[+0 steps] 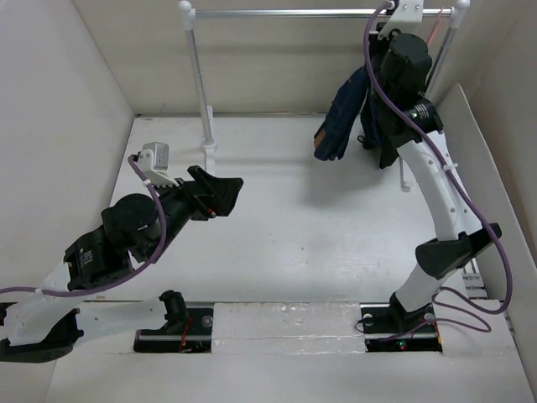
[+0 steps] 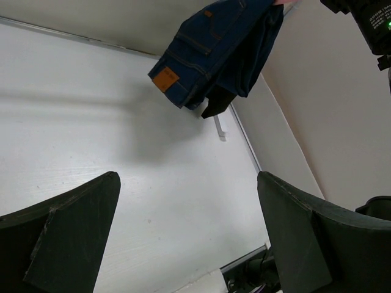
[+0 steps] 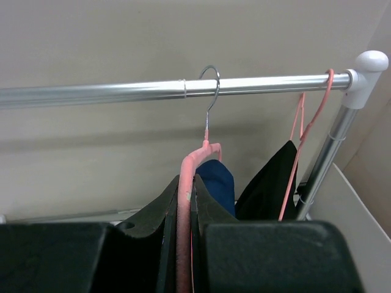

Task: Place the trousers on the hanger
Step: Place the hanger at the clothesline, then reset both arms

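The dark blue trousers (image 1: 340,117) hang folded over the pale-pink hanger (image 3: 185,183), whose metal hook (image 3: 211,82) sits over the silver rail (image 3: 110,93). My right gripper (image 3: 190,204) is raised to the rail and shut on the hanger's pink arm; a blue fold of the trousers (image 3: 221,180) shows just behind its fingers. In the top view the right gripper (image 1: 384,35) hides most of the hanger. My left gripper (image 1: 225,193) hovers over the table's left middle, open with nothing between its fingers, and faces the hanging trousers (image 2: 214,43).
A second pink hanger (image 3: 300,131) with a black garment (image 3: 272,183) hangs at the rail's right end, next to the right post (image 3: 330,152). The rack's left post (image 1: 201,84) stands at the back. White walls enclose the table on three sides.
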`<control>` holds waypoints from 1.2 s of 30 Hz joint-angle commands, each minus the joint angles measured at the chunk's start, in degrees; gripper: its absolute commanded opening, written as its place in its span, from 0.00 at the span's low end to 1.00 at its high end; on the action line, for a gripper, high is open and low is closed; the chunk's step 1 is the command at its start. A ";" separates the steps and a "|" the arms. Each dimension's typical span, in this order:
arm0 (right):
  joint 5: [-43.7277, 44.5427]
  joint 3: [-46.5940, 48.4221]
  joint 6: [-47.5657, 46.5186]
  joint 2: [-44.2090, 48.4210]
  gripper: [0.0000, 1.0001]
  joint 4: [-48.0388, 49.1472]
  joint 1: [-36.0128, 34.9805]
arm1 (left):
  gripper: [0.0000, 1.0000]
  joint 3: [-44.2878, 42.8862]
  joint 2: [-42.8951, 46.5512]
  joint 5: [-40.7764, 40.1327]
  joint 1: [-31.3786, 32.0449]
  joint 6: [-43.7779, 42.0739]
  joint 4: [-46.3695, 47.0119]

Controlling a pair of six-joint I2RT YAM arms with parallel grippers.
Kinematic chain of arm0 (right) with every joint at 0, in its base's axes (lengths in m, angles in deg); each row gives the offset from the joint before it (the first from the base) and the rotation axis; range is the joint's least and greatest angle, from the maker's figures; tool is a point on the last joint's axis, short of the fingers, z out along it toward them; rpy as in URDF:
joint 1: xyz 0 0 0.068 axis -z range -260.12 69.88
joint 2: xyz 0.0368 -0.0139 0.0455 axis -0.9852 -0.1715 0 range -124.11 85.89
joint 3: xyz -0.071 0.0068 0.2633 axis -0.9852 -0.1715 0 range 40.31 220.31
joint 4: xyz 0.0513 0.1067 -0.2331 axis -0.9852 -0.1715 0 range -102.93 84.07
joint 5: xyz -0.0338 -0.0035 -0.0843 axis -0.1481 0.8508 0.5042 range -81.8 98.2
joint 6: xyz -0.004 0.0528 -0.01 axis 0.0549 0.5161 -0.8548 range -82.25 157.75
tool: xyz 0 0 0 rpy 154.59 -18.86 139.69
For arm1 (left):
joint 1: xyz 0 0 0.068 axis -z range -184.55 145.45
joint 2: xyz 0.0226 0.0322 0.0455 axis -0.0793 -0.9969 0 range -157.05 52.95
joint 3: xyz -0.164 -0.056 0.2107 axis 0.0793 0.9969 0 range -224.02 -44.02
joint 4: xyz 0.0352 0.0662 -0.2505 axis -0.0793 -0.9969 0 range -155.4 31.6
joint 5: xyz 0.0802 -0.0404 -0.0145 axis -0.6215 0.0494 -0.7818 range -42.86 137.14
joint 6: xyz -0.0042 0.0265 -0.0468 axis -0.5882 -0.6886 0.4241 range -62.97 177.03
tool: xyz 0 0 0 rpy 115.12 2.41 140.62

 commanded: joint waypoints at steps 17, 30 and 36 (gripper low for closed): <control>-0.19 -23.20 2.78 12.11 0.17 13.00 -3.78 | 0.89 2.90 -0.51 1.34 -0.21 0.31 3.63; -17.93 -34.27 15.78 21.23 1.00 9.93 4.90 | 0.82 5.10 -3.32 3.53 -0.21 1.36 6.70; -25.23 -42.00 19.56 31.87 1.00 5.98 8.52 | 0.71 5.36 -8.68 3.97 -0.74 0.05 9.95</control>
